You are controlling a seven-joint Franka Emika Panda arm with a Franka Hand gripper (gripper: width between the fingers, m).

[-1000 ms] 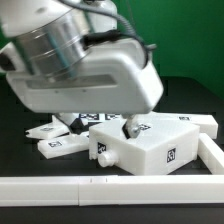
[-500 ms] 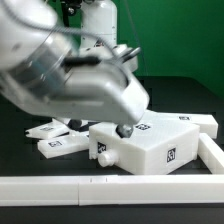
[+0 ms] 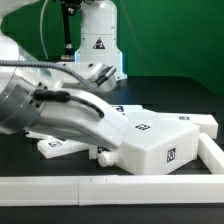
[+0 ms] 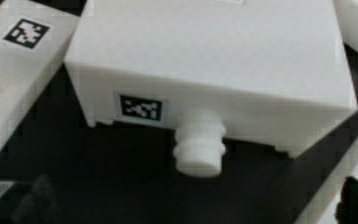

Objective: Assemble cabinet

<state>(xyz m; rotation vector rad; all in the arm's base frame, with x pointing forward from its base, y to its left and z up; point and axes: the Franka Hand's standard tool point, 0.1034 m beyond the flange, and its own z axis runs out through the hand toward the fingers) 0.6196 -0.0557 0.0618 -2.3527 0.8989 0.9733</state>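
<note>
Since a second ago my arm [image 3: 60,105] has dropped and swung toward the exterior view's left, and its grey bulk now covers the spot on top of the box where my tip was. The cabinet [image 3: 150,145] itself hasn't budged. It sits on the counter [image 3: 175,90] toward the exterior view's right, inside the angle of the long white rail [image 3: 100,186], with its small round peg [image 3: 103,157] poking out of the near face.

On the wrist view I'm looking at a slant down at that same face: tag [image 4: 142,107] above, peg [image 4: 197,152] jutting out below it. My fingers [image 4: 19,198] show only as dark blurs at the edges of that picture. They look spread apart with nothing between them, just bare dark counter.

My read: I'm in an approach, lining up on the peg end of the cabinet, with no grasp made yet. The loose flat panels [image 3: 55,146] lie on the counter past my arm, so the fitting work is all still to come. Next I'd need to settle whether I'm gripping the box or nudging it, then come down square so the fingers clear the peg instead of knocking it.

Hard to make out:
- From the exterior view my fingers are completely hidden behind my own arm.
- The panels are half covered, so I can't count them.
- The wrist picture is soft, and the box runs off its upper edge.
- The inner compartments don't show at all.
</note>
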